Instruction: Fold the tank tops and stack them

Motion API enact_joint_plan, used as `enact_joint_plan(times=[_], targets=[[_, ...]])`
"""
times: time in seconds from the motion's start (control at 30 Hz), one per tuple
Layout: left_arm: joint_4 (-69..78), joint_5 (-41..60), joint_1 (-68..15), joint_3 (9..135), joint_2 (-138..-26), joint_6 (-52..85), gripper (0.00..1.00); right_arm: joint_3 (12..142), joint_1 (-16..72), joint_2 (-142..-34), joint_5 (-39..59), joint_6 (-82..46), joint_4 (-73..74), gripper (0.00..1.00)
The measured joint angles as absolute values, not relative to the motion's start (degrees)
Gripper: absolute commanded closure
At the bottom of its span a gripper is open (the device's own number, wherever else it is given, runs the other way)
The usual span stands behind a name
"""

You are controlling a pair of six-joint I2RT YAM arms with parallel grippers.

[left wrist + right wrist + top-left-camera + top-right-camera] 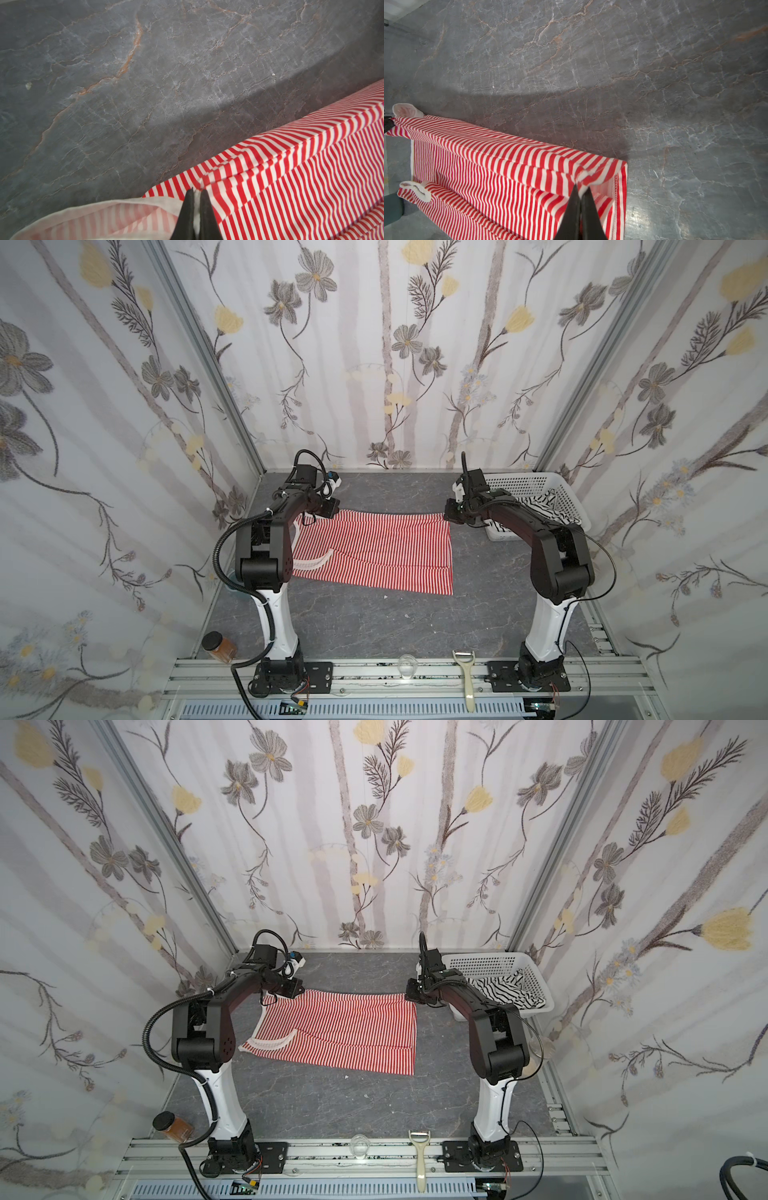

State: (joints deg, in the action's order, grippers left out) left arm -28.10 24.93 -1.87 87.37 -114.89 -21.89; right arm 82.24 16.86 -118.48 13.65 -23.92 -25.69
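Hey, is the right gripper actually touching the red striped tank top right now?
Touching. The right wrist view shows the right gripper shut on a fold of the red-and-white striped tank top at its hem corner.

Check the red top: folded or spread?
Partly folded: the red top's near side lies folded inward, far edge pinched at both corners by the left tool and right tool.

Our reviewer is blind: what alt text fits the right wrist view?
The right gripper, shut, pinches a hem corner of the red-and-white striped tank top, whose edge stretches taut away from it over the grey marbled table. Pale-trimmed straps show at the far end.
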Motion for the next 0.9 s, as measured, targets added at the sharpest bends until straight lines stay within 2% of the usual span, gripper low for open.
enact_joint_plan(times=[0.37,0.67,0.73,0.8,0.83,0.9], targets=[[-25.47,24.86,-1.63,72.88,-104.16,-23.07,0.95,70.02,20.73,-109.93,14.50,-23.94,-22.48,1.00],[-23.27,23.73,-1.13,63.75,-100.90,-24.03,0.94,62.61,22.44,-106.98,12.73,-24.23,-20.40,0.98],[-22.79,23.75,-1.13,62.52,-100.62,-24.05,0.94,61.25,22.46,-106.43,12.47,-24.53,-20.05,0.93],[-22.35,23.75,-1.13,61.36,-100.42,-24.10,0.93,60.27,22.55,-106.08,12.47,-24.62,-19.86,0.82],[-22.24,23.73,-1.13,60.75,-100.22,-24.21,0.90,59.77,22.57,-105.93,12.47,-24.95,-19.75,0.76],[-22.04,23.64,-1.06,59.68,-99.83,-24.47,0.77,58.65,22.52,-105.27,11.68,-25.04,-19.55,0.69]])
